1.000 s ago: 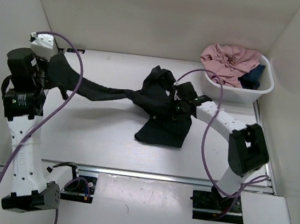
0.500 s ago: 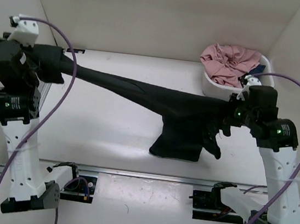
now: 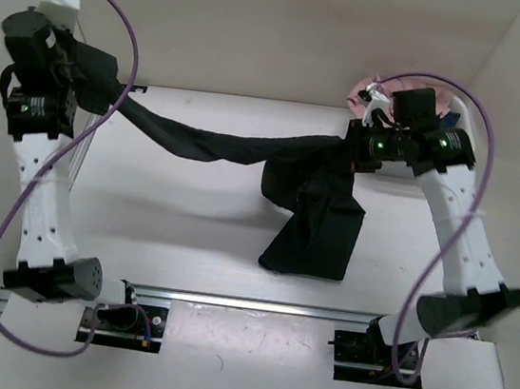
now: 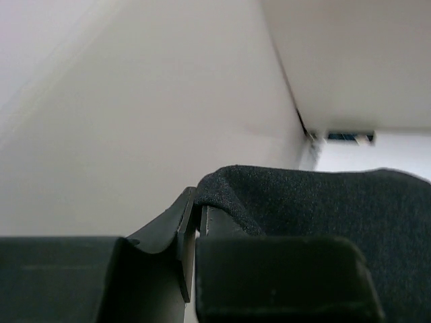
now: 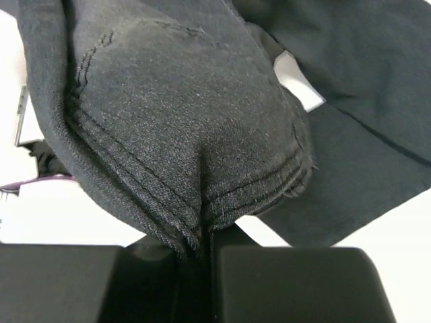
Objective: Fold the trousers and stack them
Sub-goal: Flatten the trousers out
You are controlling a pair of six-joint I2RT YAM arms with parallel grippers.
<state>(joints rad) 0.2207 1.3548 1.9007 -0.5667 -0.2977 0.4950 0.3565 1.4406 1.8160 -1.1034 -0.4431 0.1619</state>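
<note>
White left arm (image 3: 38, 194) upright, white right arm (image 3: 458, 230) arched inward, left gripper (image 3: 82, 75) and right gripper (image 3: 355, 142) each clamping black soft-fabric trousers (image 3: 317, 231).

Soft, matt black cloth trousers (image 3: 317, 236) with ridged seam stitching; smooth, matt white table (image 3: 169, 226).

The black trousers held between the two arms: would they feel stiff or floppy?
Probably floppy: the trousers sag between the left gripper and right gripper, the rest hanging to the table. Likely light, since small pinches hold them.
</note>
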